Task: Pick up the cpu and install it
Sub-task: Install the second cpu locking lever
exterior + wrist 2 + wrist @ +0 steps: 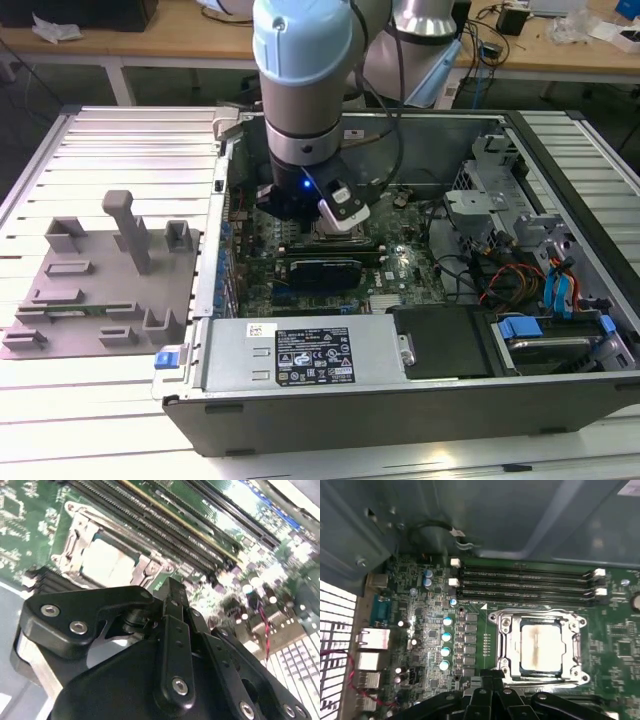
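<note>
The cpu (542, 647), a small square chip with a pale silver top, lies flat inside the metal socket frame (502, 647) on the green motherboard; the second wrist view has the cpu (107, 562) just beyond my fingertips. My gripper (170, 586) hovers a little above the board beside the socket. Its black fingers meet in the middle, shut with nothing between them. From the exterior view the gripper (322, 222) is low inside the open computer case (400, 420), and the wrist hides the socket.
Long memory slots (525, 582) run beside the socket. A long black expansion card (325, 272) lies in front of the gripper. The power supply (310, 355) and drive bays (560, 290) crowd the case. A grey fixture plate with posts (100, 280) sits on the exterior view's left.
</note>
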`<state>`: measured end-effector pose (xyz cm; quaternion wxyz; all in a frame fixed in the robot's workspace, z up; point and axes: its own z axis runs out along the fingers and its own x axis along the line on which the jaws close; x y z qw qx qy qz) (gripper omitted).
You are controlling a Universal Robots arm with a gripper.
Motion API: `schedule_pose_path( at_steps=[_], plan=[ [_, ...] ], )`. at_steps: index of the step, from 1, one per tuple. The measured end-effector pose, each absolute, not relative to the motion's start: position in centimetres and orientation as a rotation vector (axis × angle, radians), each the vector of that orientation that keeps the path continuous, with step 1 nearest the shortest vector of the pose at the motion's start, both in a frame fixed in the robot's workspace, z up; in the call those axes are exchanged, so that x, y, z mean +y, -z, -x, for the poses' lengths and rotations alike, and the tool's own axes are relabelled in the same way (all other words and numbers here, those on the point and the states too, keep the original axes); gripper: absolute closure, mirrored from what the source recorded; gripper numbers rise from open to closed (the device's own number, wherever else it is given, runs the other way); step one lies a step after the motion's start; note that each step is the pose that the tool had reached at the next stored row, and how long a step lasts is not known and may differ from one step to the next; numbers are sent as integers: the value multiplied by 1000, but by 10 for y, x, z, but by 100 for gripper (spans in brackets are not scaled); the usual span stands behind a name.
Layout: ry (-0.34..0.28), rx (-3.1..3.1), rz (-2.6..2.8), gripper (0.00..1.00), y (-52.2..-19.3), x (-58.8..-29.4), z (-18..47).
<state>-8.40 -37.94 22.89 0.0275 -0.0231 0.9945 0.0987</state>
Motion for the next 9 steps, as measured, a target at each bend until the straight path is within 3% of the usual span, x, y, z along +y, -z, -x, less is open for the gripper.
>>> schedule_pose_path(
  at_steps=[5,9],
  plan=[
    [-196,3081,68,89,-229,-378,83],
    [-180,3082,60,89,-229,-373,77]
  ],
)
